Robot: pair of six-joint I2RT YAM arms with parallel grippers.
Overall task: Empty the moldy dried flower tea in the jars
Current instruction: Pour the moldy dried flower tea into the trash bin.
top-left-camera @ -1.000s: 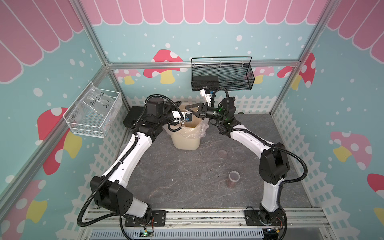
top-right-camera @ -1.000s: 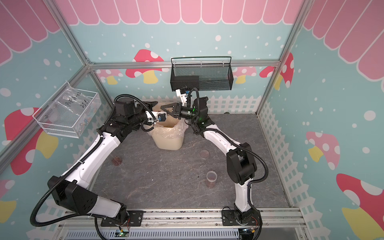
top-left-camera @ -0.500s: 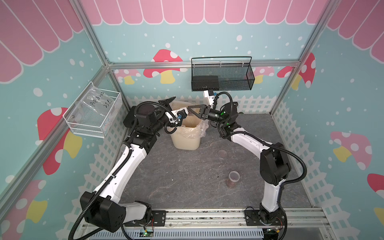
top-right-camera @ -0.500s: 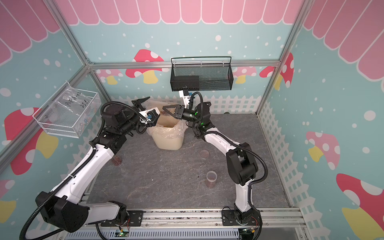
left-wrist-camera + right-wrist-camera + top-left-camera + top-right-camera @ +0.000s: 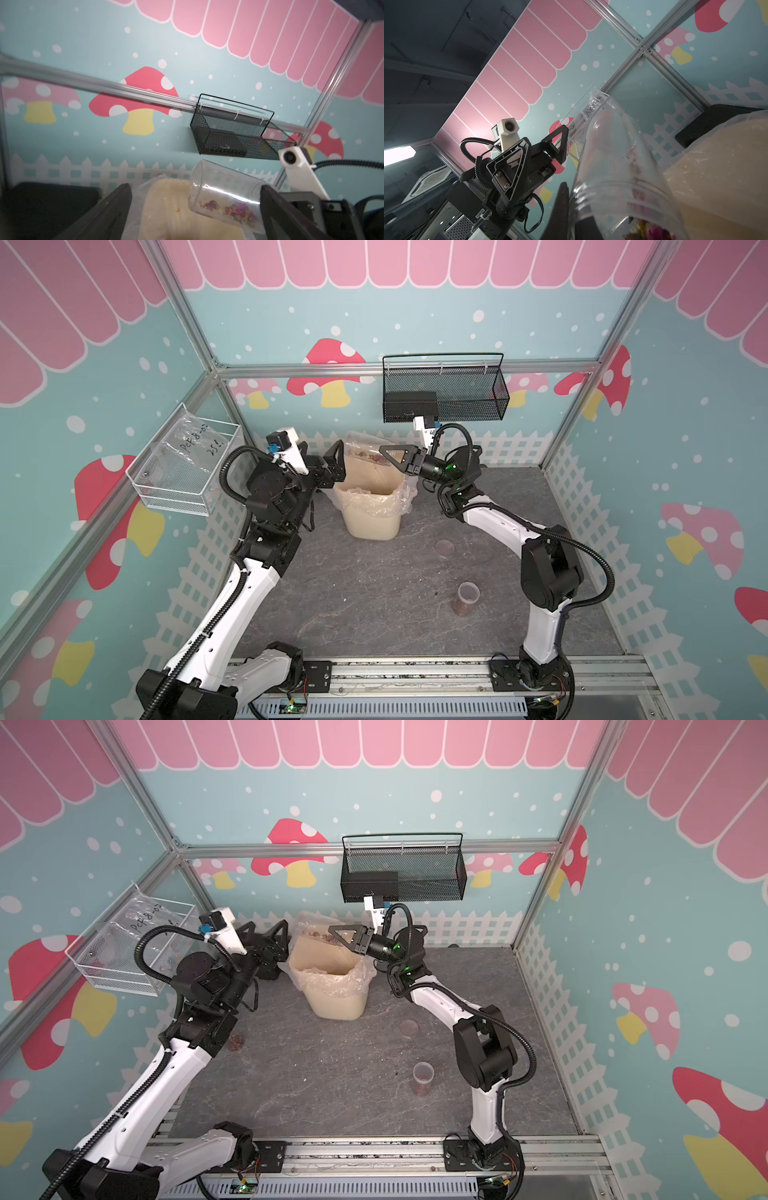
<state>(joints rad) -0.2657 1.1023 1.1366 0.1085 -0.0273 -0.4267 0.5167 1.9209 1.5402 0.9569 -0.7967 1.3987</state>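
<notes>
While the L end effector (image 5: 266, 932) stands w/ jaws apart and empty just left of the waste bin (image 5: 374, 526), the jar (image 5: 224, 195) hangs over the bin's far side, clamped in the R end effector (image 5: 386, 454). Its long axis runs approx. level, free end toward the L arm, w/ dried flower tea (image 5: 239, 208) inside near the R grip, so the R arm is the one to tip it.

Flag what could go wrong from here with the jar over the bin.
1. The jar in the right pincer lies nearly sideways near the back rim of the bin with tea inside. If it is tipped further, bits may land outside.
2. The open left pincer sits close beside the liner and might snag it.
</notes>
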